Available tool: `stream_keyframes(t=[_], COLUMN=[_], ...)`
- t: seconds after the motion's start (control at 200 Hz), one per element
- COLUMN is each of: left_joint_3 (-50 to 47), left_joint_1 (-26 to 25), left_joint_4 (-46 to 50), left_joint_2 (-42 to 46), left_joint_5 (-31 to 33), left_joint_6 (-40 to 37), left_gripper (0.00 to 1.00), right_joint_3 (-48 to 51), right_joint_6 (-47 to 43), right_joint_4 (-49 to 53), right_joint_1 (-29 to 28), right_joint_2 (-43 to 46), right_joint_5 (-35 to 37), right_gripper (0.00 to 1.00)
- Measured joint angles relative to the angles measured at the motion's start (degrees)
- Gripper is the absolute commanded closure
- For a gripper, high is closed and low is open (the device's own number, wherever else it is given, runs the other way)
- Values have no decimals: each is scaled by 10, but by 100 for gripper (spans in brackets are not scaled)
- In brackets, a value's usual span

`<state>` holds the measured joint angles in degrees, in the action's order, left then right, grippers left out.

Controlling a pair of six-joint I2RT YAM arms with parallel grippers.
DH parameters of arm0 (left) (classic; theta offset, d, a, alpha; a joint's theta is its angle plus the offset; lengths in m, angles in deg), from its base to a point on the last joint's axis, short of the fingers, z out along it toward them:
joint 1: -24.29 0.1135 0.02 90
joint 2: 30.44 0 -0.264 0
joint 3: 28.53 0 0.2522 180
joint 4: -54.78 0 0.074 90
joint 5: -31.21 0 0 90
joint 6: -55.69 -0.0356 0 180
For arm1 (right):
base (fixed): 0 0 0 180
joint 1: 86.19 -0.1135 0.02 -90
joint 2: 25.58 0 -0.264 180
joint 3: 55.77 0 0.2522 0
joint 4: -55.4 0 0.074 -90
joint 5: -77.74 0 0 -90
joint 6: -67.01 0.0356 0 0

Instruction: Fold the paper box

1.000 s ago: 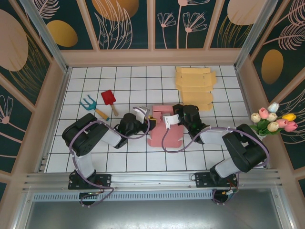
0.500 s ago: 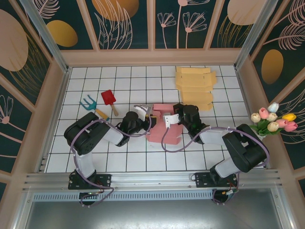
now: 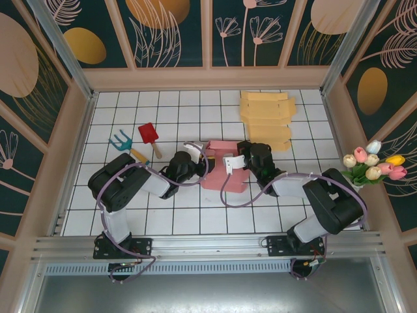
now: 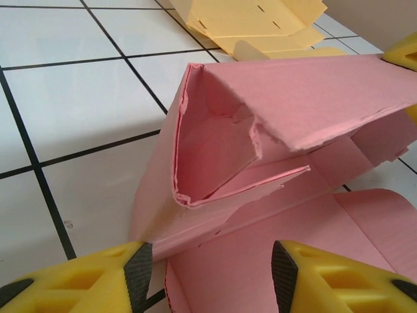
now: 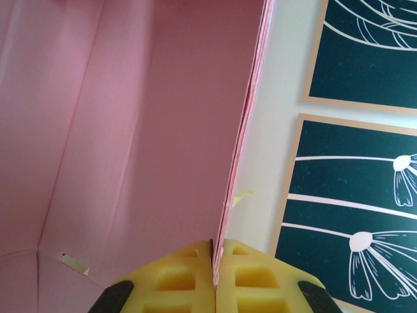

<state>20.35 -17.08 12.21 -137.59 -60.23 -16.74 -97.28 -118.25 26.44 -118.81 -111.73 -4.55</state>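
Pink box point(image 3: 216, 177) wall now stands folded up; left fingers point(image 4: 91, 280) just widened, right fingers point(image 5: 251, 277) pinch its edge.

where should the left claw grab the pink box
Pinch the box by its raised folded wall, coming from the left: that wall stands thin off the table, its end facing the open left claw; the right claw pins the far panel.

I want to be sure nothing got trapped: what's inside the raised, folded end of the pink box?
Inside the pink box, the left wrist view shows its own pink flaps, one ragged-edged, tucked inward. The pocket's far depth is covered by the top panel.
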Motion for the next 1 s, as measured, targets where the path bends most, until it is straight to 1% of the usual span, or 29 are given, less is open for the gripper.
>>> stream_keyframes(t=[0.085, 0.175, 0.36, 0.44, 0.54, 0.626, 0.761, 0.881, 1.001], left_joint_3=[-12, -41, -102, -116, -131, -137, -137, -117, -93], left_joint_1=[1, 2, 2, 2, 2, 10, 35, 40, 40], left_joint_4=[-9, -18, -31, -32, -32, -28, -30, -23, -21], left_joint_2=[3, 29, 128, 163, 186, 185, 152, 109, 88], left_joint_5=[-10, -22, -23, -11, 10, 25, 23, 10, -8], left_joint_6=[-6, -17, -35, -41, -48, -56, -65, -71, -74], left_gripper=[42, 38, 39, 40, 38, 38, 37, 39, 42], right_joint_3=[0, 0, 0, 0, 0, 0, 0, 0, 0], right_joint_6=[-3, -4, -4, -4, -4, -4, -4, -5, -5], right_joint_4=[-7, -8, -8, -8, -8, -8, -8, -8, -9], right_joint_1=[0, -4, -5, -5, -5, -5, -6, -8, -9], right_joint_2=[-4, -6, -7, -7, -7, -7, -7, -7, -7], right_joint_5=[-2, -12, -23, -27, -29, -29, -30, -31, -30], right_gripper=[100, 100, 100, 100, 100, 100, 100, 100, 100])
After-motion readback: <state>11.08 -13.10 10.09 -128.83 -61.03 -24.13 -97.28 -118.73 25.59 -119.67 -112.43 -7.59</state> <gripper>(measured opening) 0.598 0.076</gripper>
